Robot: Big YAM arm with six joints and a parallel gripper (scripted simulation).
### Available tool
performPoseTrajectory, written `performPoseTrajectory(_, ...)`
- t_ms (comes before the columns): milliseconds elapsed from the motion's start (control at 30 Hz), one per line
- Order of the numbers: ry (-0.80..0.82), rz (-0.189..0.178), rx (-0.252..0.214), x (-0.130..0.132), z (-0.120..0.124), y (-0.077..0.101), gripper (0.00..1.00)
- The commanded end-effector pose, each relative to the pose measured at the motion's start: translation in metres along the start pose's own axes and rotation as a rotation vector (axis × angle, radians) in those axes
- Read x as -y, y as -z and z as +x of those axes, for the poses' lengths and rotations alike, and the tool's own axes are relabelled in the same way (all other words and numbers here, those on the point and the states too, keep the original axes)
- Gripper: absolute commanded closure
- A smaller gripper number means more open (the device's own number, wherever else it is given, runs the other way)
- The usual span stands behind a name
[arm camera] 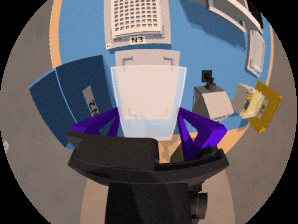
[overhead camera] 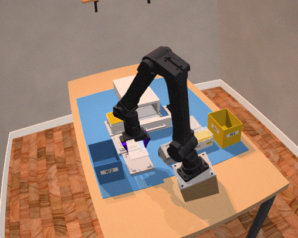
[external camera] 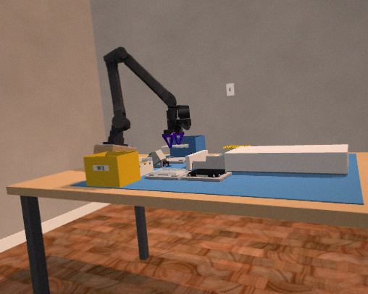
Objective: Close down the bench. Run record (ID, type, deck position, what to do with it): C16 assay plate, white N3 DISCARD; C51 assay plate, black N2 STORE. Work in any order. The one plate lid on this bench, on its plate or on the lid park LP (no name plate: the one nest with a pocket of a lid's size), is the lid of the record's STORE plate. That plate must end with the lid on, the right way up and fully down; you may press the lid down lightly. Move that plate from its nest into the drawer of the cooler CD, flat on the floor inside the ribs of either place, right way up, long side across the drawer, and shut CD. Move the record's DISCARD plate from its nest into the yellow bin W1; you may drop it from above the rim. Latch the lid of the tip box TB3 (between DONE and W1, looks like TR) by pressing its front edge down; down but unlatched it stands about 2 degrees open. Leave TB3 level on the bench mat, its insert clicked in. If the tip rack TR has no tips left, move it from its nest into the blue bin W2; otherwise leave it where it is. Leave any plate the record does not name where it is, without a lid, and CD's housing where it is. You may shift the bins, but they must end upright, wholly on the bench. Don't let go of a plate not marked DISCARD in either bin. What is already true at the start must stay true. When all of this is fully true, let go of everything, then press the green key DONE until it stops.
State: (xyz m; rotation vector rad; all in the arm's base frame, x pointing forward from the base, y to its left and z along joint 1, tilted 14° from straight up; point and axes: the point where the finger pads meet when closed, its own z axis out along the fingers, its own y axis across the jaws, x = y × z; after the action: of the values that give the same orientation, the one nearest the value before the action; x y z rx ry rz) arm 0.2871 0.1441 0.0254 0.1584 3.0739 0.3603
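Now | fingers clamp clear lid [arm camera: 148, 99] | blue bin [arm camera: 63, 99] beside | white plate [arm camera: 136, 8] ahead

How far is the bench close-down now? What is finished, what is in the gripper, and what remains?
Done: nothing final; the cooler drawer stands open. In hand: the gripper is shut on the lid, above the lid park. Left: lid the black plate, store it, drop the white plate into W1, latch TB3.

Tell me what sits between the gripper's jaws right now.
The pale plate lid, gripped on both sides; the wrist view shows it best.
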Motion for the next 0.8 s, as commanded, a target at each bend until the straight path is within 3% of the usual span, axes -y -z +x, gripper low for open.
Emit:
performPoseTrajectory(0, 0.012, -0.031, 0.060, -0.013, -0.025, 0.022, 1.00)
performPoseTrajectory(767, 0.012, -0.032, 0.064, -0.013, -0.025, 0.052, 1.00)
